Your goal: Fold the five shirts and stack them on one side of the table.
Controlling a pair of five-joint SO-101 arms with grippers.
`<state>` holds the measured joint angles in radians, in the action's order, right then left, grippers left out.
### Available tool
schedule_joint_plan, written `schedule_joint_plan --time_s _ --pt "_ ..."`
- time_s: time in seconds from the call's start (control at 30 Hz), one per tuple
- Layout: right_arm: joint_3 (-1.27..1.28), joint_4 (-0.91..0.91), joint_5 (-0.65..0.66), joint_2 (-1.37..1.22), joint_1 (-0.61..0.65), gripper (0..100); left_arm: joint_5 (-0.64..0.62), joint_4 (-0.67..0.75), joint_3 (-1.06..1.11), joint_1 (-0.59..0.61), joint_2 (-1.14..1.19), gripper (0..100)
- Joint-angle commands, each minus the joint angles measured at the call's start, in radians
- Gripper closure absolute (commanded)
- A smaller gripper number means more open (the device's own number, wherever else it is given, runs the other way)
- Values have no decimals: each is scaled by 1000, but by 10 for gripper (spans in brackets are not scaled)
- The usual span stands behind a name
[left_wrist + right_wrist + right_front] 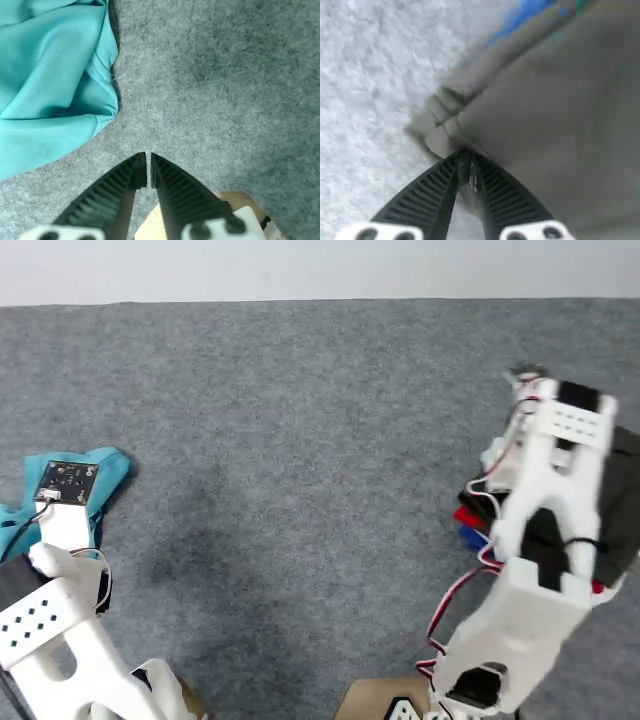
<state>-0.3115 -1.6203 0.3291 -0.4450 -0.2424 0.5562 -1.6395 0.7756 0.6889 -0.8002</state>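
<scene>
A crumpled teal shirt [112, 468] [47, 85] lies at the table's left edge. My left gripper [148, 169] hovers over bare grey table beside it, shut and holding nothing. At the right edge sits a stack of shirts: a dark grey shirt [626, 490] [555, 115] on top, with a red shirt [469, 515] and a blue shirt [468, 537] [525, 15] peeking out beneath. My right gripper [466, 169] is shut on a folded corner of the grey shirt. The right arm [545, 500] hides much of the stack.
The table [300, 440] is covered in grey carpet-like felt, with a broad bare stretch between the two arms. A pale wall runs along the far edge. The left arm [60, 610] rises from the near left corner.
</scene>
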Motion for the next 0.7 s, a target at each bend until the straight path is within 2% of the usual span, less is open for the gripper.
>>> schedule_joint_plan --time_s 0.0,0.23,0.4,0.53,0.67 --pt "-51 -18 -21 -7 76 989 3 11 -2 -6 -21 978" --pt "-55 -64 -18 156 87 989 3 14 -2 -6 -17 978" --pt "-55 -13 -18 295 70 989 3 15 -2 -6 -15 978" --pt "-49 76 -18 268 30 989 3 15 -2 -6 -15 978" --pt "-49 110 -18 125 4 989 3 15 -2 -6 -15 978"
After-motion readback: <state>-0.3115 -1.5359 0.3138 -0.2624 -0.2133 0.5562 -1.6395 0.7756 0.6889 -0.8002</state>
